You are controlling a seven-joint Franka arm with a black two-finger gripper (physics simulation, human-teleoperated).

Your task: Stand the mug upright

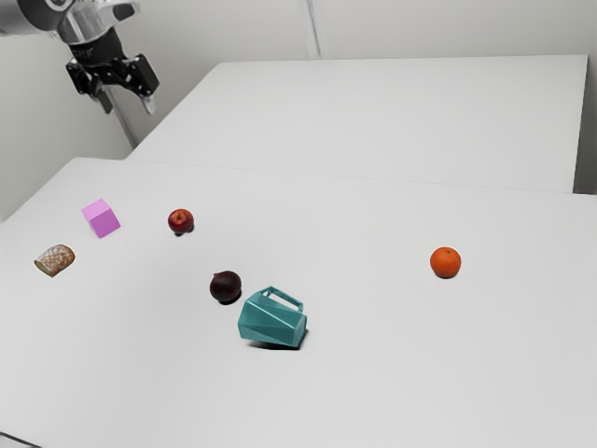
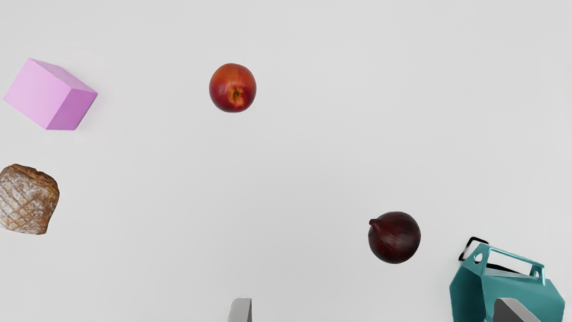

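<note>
A teal faceted mug (image 1: pixel 271 320) lies on its side on the table, its handle facing up, in the lower middle of the exterior view. High above the table, in the exterior view's upper left, hangs my gripper (image 1: pixel 129 105), well apart from the mug. In the wrist view the gripper (image 2: pixel 373 308) is open, its two fingertips wide apart with bare table between them. One fingertip overlaps the mug (image 2: pixel 523 293) in that view, and the mug's dark mouth faces the onion's side.
A dark red onion (image 1: pixel 226 287) sits close beside the mug. Farther off on the table (image 1: pixel 392 373) are a red apple-like fruit (image 1: pixel 181 221), a pink cube (image 1: pixel 102 218), a bread piece (image 1: pixel 55 260) and an orange (image 1: pixel 446 262).
</note>
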